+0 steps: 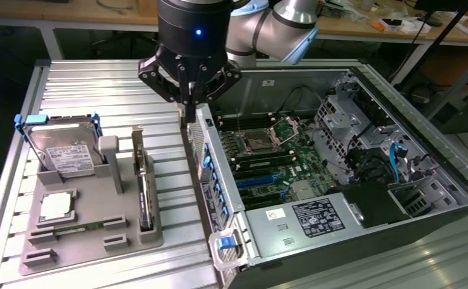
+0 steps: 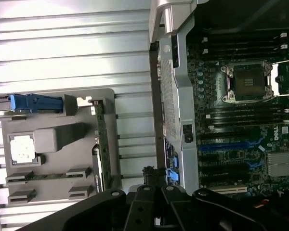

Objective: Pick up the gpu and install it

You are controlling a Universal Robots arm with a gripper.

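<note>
The gripper (image 1: 188,113) is hanging with its fingers pressed together and nothing pinched between them, directly over the side wall of the open computer case (image 1: 250,96). The graphics card (image 1: 143,180) is standing on its long edge in a slot of the gray holder (image 1: 81,244), below the gripper and toward the exterior view's left, apart from the fingers. Farther from the gripper on that same side, a hard drive (image 1: 61,149) with blue rails is sitting upright in the holder. On the gripper's other side, the motherboard (image 1: 274,156) is lying exposed inside the case. The holder and the case are resting on a ribbed metal table (image 1: 97,90).
</note>
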